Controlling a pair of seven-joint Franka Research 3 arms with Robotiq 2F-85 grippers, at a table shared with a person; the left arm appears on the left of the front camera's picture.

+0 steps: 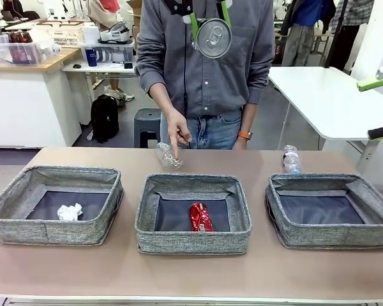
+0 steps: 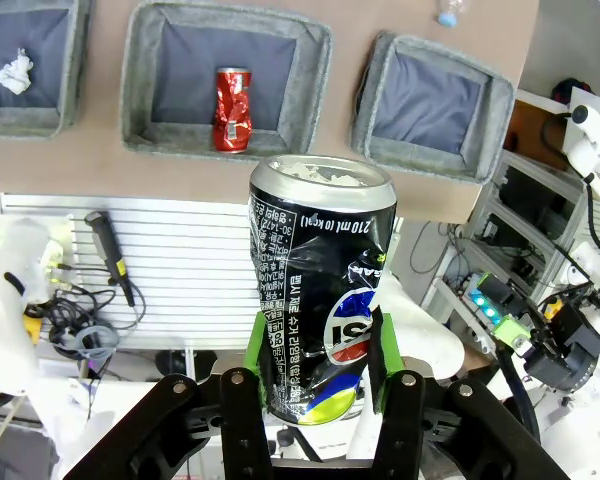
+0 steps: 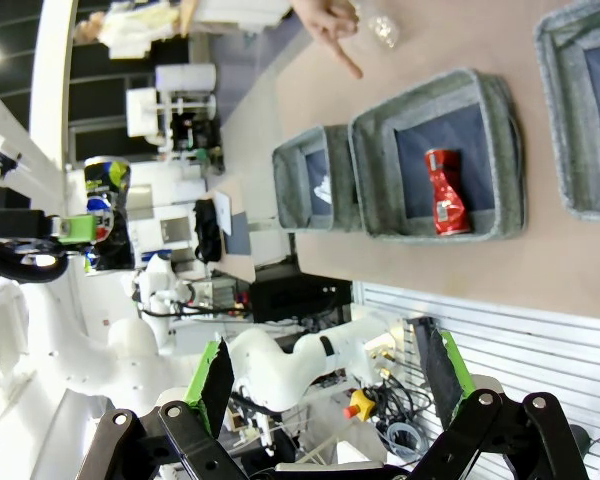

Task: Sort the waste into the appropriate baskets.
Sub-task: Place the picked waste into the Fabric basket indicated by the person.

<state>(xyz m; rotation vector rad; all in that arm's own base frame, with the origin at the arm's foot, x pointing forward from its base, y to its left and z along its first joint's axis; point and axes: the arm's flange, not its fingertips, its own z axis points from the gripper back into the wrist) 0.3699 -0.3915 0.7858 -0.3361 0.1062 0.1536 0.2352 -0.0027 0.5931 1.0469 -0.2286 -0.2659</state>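
Note:
My left gripper (image 2: 320, 375) is shut on the dark blue-black can (image 2: 320, 290), held on its side high above the table; the front view shows the can's silver end (image 1: 213, 38) between the green pads. Three grey baskets stand in a row. The left basket (image 1: 13, 201) holds the white paper ball (image 1: 69, 211). In the middle basket (image 1: 191, 239) lies the crushed red can (image 1: 201, 217). The right basket (image 1: 335, 236) has nothing in it. A clear plastic cup (image 1: 169, 156) and a water bottle (image 1: 292, 159) lie behind the baskets. My right gripper (image 3: 328, 375) hangs open, high at the right.
The person stands at the far side and points a hand (image 1: 177, 131) down at the plastic cup. A white table (image 1: 325, 95) stands behind at the right. Bare tabletop (image 1: 191, 274) runs in front of the baskets.

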